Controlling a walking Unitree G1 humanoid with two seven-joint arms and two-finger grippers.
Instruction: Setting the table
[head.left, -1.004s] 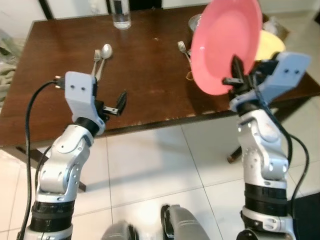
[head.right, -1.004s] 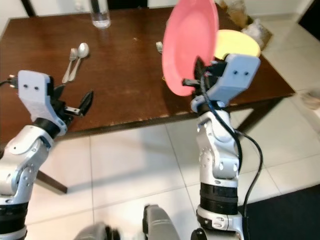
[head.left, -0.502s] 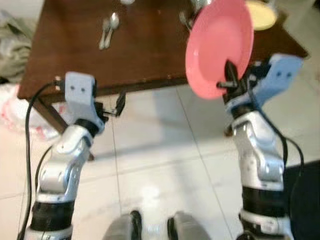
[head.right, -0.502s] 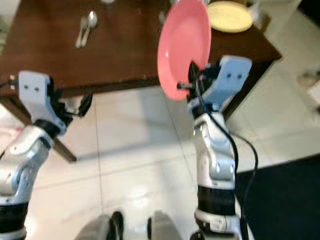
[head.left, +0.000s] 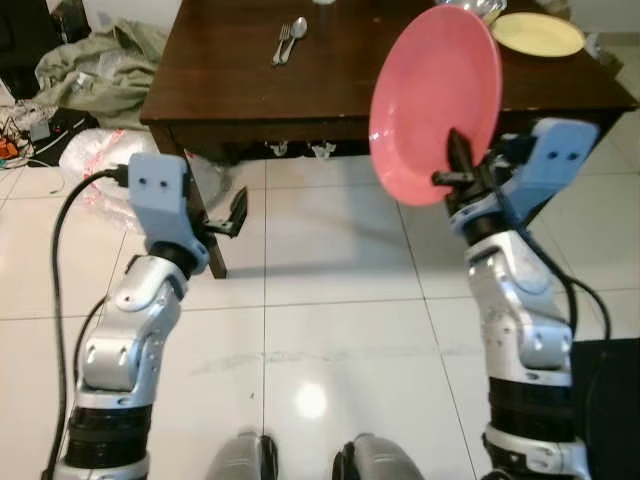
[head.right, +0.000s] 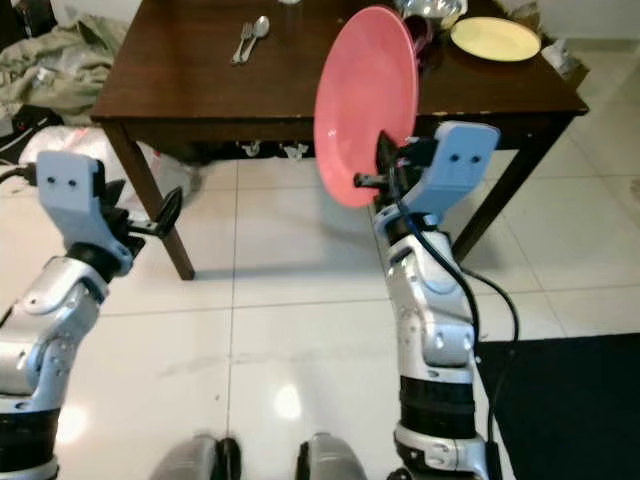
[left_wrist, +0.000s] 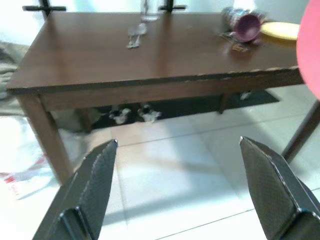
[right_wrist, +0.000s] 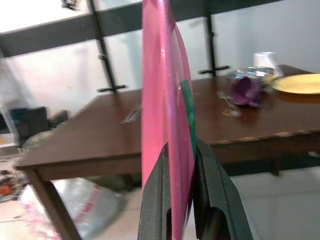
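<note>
My right gripper (head.left: 455, 165) is shut on the lower rim of a pink plate (head.left: 434, 103), held upright in the air over the floor, short of the dark wooden table (head.left: 330, 70). In the right wrist view the pink plate (right_wrist: 165, 115) stands edge-on between the fingers (right_wrist: 210, 200). A fork and spoon (head.left: 287, 40) lie side by side at the table's far left, and a yellow plate (head.left: 538, 33) sits at its far right. My left gripper (left_wrist: 177, 185) is open and holds nothing, raised over the floor in front of the table's left leg.
A purple cup (left_wrist: 244, 26) lies on its side near the yellow plate, with a glass (left_wrist: 150, 10) at the table's back edge. Bags and cloth (head.left: 95, 80) lie on the floor left of the table. A dark rug (head.right: 570, 410) lies at the right. White floor tiles (head.left: 330, 300) stretch between me and the table.
The camera has drawn back from the table, so the table now sits farther away and the floor shows in front. The right gripper still holds the pink plate upright; the left stays open.
</note>
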